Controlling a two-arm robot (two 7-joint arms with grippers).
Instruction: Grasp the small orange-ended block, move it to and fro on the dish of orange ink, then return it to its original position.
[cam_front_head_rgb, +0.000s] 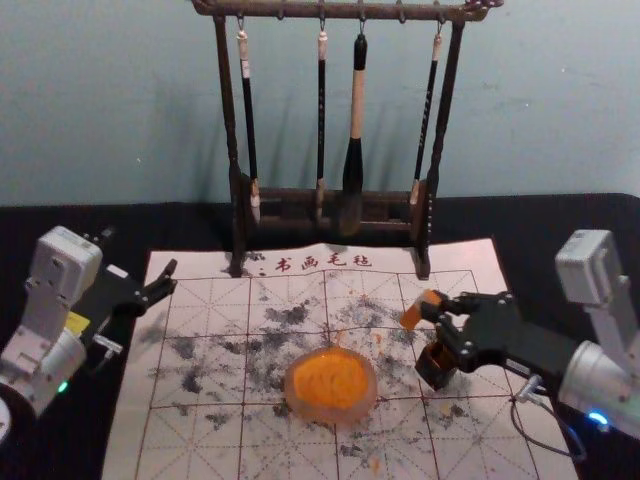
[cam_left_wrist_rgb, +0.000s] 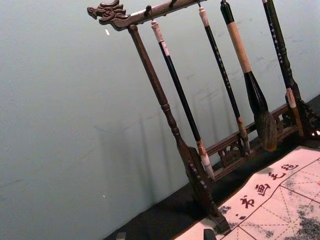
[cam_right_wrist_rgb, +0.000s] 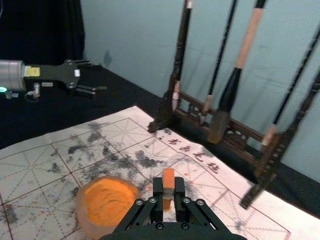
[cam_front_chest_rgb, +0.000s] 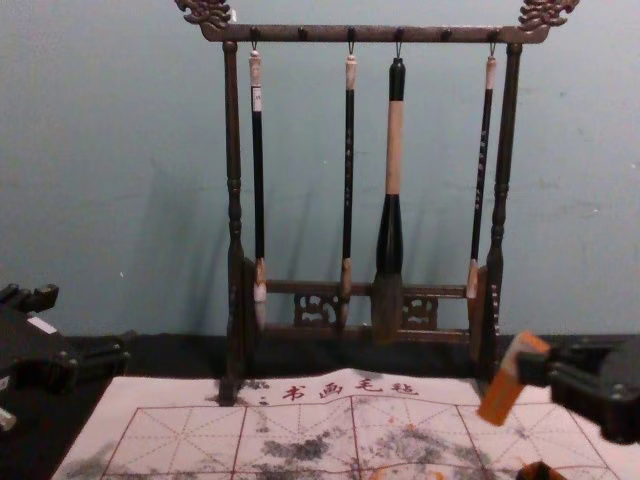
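Note:
My right gripper (cam_front_head_rgb: 438, 311) is over the mat's right side, shut on the orange-ended block (cam_front_head_rgb: 420, 309). In the right wrist view the block (cam_right_wrist_rgb: 168, 183) sits between the fingertips of my right gripper (cam_right_wrist_rgb: 168, 194). Seen from the chest, the block (cam_front_chest_rgb: 512, 379) hangs tilted, orange at both ends with a paler middle, above the mat. The dish of orange ink (cam_front_head_rgb: 331, 384) lies left of the block, apart from it. My left gripper (cam_front_head_rgb: 162, 283) stays parked at the mat's left edge, open; in its wrist view, nothing is between the tips of my left gripper (cam_left_wrist_rgb: 165, 235).
A small dark box (cam_front_head_rgb: 436, 366) with orange marks stands below my right gripper. The ink-stained mat (cam_front_head_rgb: 210, 290) covers the table's middle. Behind, a dark wooden rack (cam_front_head_rgb: 236, 140) holds several hanging brushes (cam_front_head_rgb: 353, 170).

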